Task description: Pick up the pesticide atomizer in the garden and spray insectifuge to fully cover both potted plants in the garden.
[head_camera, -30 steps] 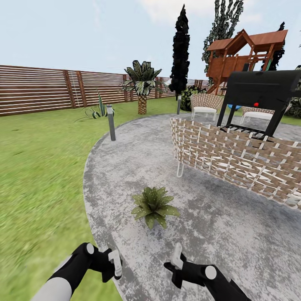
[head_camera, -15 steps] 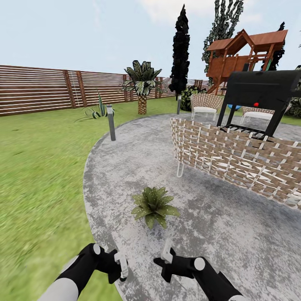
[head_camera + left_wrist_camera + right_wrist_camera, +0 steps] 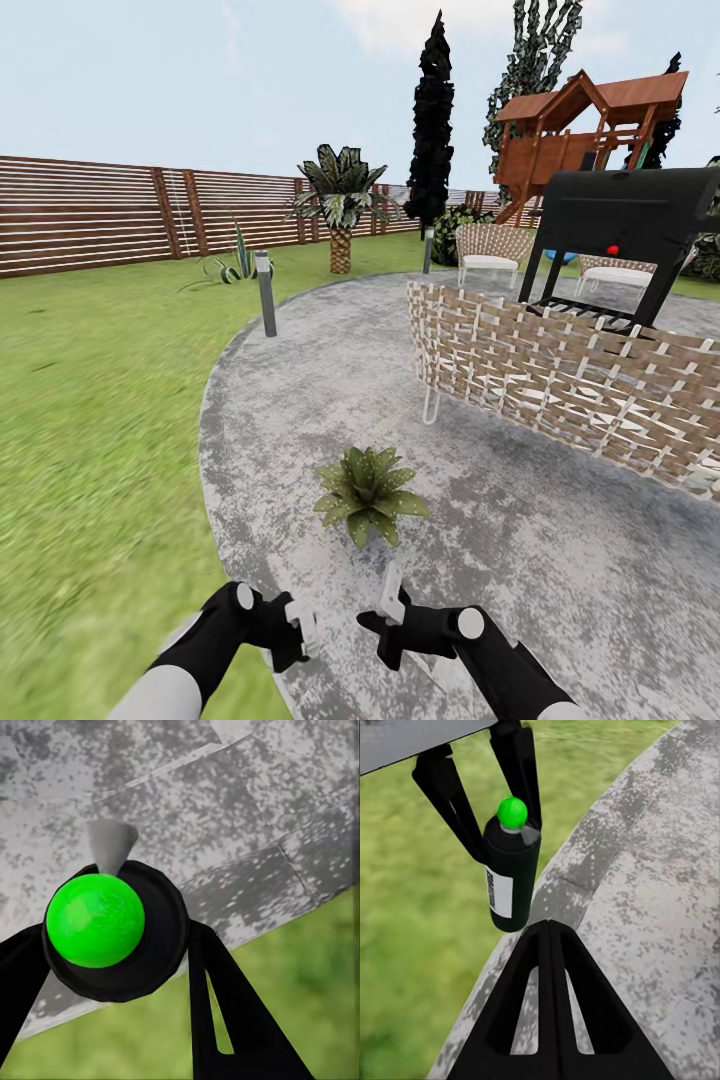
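My left gripper (image 3: 296, 628) is shut on the pesticide atomizer (image 3: 303, 622), low in the head view. The atomizer (image 3: 510, 879) is a dark cylinder with a white label, a bright green ball top and a small grey nozzle; it stands upright between the left fingers (image 3: 225, 1005). My right gripper (image 3: 390, 600) sits just right of it, fingers together (image 3: 547, 930) and holding nothing. One potted plant (image 3: 368, 492), its broad green leaves dotted with whitish specks, stands on the grey stone patio (image 3: 300, 400) just ahead of both grippers.
A wicker sofa (image 3: 560, 385) and a black grill (image 3: 620, 225) stand ahead right. A grey bollard light (image 3: 266, 292) marks the patio's far left edge. Lawn (image 3: 90, 420) lies left, up to the slatted fence (image 3: 100, 210).
Both grippers have drawn closer to each other: the left one with the atomizer moved right, the right one moved left and slightly forward. The plant has not moved.
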`<state>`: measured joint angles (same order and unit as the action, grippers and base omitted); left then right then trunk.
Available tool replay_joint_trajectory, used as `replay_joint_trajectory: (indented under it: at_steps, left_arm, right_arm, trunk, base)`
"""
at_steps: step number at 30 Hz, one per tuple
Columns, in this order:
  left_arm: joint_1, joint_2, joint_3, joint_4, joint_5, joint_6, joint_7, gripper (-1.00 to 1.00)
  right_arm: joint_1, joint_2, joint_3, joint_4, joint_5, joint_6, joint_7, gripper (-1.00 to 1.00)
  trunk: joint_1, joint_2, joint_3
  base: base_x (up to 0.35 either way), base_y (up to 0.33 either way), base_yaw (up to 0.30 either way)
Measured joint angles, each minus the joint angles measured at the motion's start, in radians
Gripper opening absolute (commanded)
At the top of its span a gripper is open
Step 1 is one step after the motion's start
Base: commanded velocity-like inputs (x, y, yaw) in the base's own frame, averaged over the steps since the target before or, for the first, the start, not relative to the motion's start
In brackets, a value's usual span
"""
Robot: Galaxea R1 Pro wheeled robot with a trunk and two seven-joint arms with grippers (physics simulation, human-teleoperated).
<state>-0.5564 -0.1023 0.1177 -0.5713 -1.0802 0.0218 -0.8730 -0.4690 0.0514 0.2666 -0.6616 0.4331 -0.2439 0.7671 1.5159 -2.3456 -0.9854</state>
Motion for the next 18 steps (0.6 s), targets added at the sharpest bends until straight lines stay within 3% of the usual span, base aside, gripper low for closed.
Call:
replay_joint_trajectory:
  at_steps: [14,18]
  left_arm:
    - [0.0,-0.031,-0.003,0.021,0.006,-0.059,-0.012,-1.0]
    - [0.0,-0.033,-0.059,0.027,0.012,-0.059,-0.011,-1.0]
  right_arm:
    - [0.0,-0.001,0.0,0.001,0.003,0.0,0.001,-1.0]
    - [0.0,-0.001,0.0,0.001,0.003,0.0,0.001,-1.0]
  trunk:
    - [0.0,0.0,0.0]
    - [0.0,0.0,0.0]
  base:
    - [0.0,0.0,0.0]
    - [0.0,0.0,0.0]
